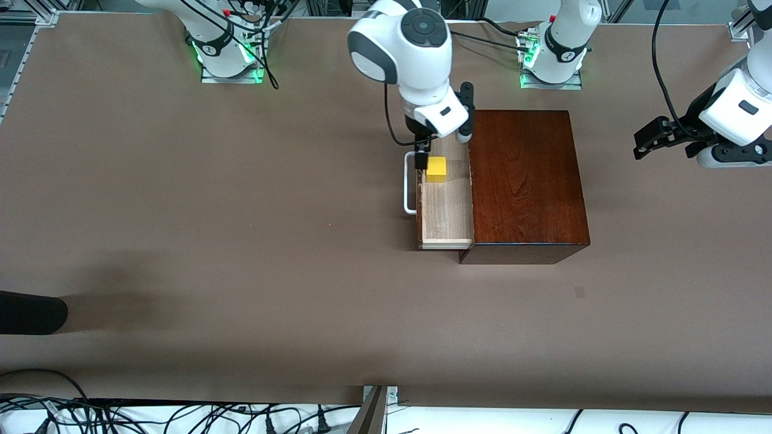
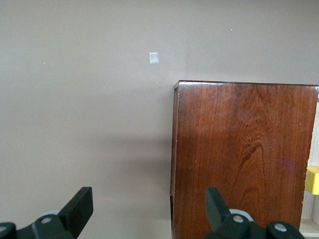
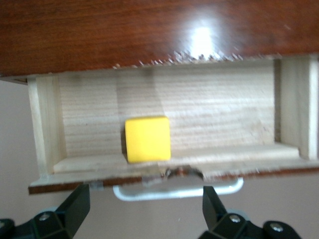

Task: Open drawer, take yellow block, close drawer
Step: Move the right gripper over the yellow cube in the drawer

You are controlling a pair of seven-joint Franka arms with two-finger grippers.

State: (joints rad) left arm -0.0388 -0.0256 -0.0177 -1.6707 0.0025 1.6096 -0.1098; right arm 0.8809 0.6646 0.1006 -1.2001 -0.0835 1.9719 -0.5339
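The mahogany box (image 1: 525, 175) (image 2: 239, 149) (image 3: 149, 30) stands mid-table. Its drawer (image 1: 443, 211) (image 3: 209, 114) is pulled out toward the right arm's end, white bar handle (image 1: 409, 193) (image 3: 174, 191) outermost. The yellow block (image 1: 436, 169) (image 3: 147, 139) (image 2: 313, 180) rests on the drawer's pale wood floor, close to the drawer front. My right gripper (image 1: 425, 154) (image 3: 144, 209) hangs open over the drawer front and handle, just beside the block, holding nothing. My left gripper (image 1: 648, 141) (image 2: 148, 209) waits open and empty in the air off the box's end nearest the left arm.
A dark rounded object (image 1: 30, 312) pokes in at the table edge at the right arm's end, near the front camera. A small square mark (image 1: 579, 292) (image 2: 154, 58) lies on the brown table nearer the camera than the box. Cables run along the front edge.
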